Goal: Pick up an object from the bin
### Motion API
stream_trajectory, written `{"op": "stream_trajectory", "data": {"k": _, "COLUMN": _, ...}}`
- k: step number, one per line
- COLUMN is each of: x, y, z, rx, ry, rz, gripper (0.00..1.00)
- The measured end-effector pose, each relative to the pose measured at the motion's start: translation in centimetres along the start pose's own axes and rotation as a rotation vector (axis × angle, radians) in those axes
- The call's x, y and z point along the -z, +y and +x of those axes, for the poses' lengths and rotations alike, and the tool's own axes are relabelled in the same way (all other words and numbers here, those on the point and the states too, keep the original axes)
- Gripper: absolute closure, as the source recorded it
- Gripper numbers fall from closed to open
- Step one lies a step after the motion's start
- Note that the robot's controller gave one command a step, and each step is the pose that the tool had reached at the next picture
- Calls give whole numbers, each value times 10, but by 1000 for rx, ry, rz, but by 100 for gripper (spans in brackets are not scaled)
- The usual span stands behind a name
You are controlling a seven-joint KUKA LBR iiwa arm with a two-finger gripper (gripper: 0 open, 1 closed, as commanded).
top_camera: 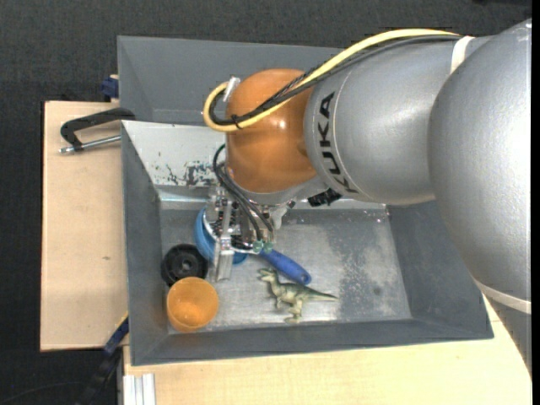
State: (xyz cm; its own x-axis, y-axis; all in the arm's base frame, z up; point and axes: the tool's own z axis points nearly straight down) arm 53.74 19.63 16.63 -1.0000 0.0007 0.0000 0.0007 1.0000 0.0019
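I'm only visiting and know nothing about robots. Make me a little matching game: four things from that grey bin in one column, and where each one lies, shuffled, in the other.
Things
1. orange round plastic cup
2. black wheel-like ring
3. olive green toy dinosaur
4. blue round disc

Places
A. partly under the robot's hand
B. lower-left corner of the grey metal bin
C. by the left wall, just above the cup
D. near the lower wall, just below the blue oblong handle

Pairs: 1-B, 2-C, 3-D, 4-A
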Motion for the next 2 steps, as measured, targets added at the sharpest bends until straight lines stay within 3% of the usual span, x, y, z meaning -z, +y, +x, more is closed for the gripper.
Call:
{"op": "stream_trajectory", "data": {"k": 1, "x": -84, "y": -60, "z": -18, "rx": 70, "ry": -17, "rz": -3, "gripper": 0}}
{"op": "stream_trajectory", "data": {"k": 2, "x": -84, "y": -57, "z": -15, "rx": 73, "ry": -5, "rz": -2, "gripper": 100}}
